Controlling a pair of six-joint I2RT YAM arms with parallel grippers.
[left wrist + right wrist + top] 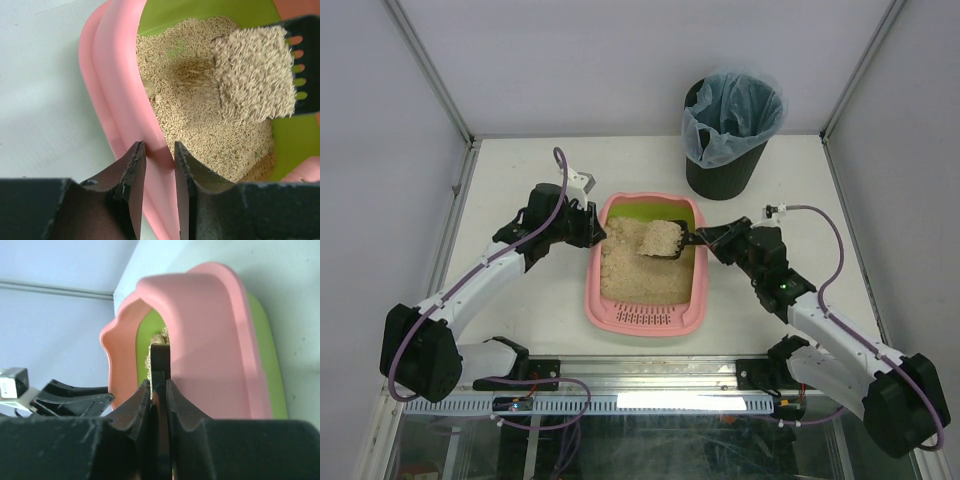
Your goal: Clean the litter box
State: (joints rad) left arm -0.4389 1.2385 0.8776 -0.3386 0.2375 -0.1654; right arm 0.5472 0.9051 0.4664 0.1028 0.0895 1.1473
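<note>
The pink litter box (603, 312) lies mid-table, lime-green at its far end and holding beige litter (638, 275). My left gripper (590, 228) is shut on the box's far-left rim; in the left wrist view its jaws (160, 152) pinch the pink wall (115, 90). My right gripper (708, 238) is shut on the handle of the black slotted scoop (672, 245). The scoop is heaped with litter and held just above the litter bed. The loaded scoop shows in the left wrist view (306, 60). In the right wrist view its handle (160, 357) runs out from my gripper (158, 385) over the box rim (210, 340).
A black round bin (722, 170) with a bluish bag stands at the back right, beyond the box's far right corner. Enclosure walls and metal posts bound the white table (520, 180) on three sides.
</note>
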